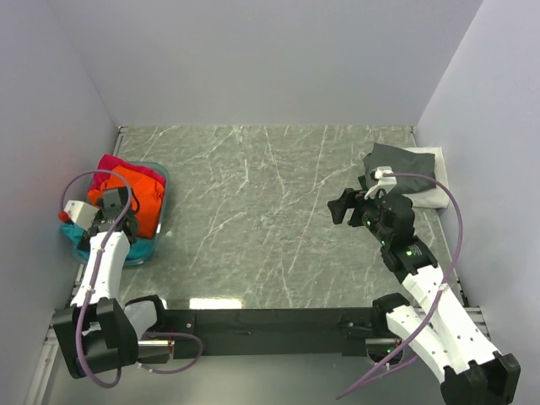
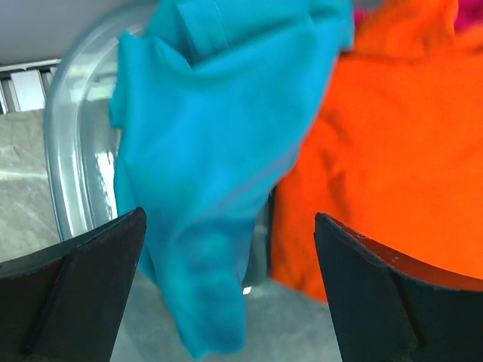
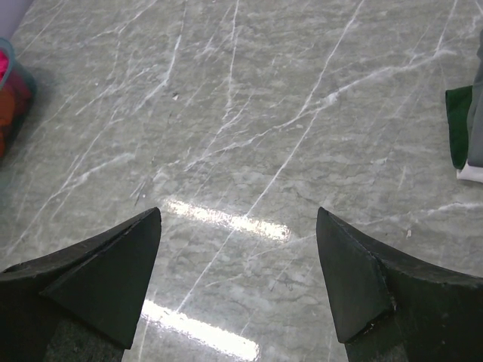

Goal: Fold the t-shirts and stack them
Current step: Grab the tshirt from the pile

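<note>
I am hovering the left gripper (image 2: 230,219), open, over the soft teal t-shirt (image 2: 211,151) draping the clear plastic tub (image 2: 68,151); the right gripper (image 3: 238,215) is hanging open near the folded dark grey t-shirt (image 1: 396,160).

No legible text, label, brand, number or sign anywhere in view.

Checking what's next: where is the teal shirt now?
The teal shirt lies at the table's left side, in the tub, draped over its rim beside the orange shirt; the left wrist view shows it just ahead of the open left gripper.
</note>
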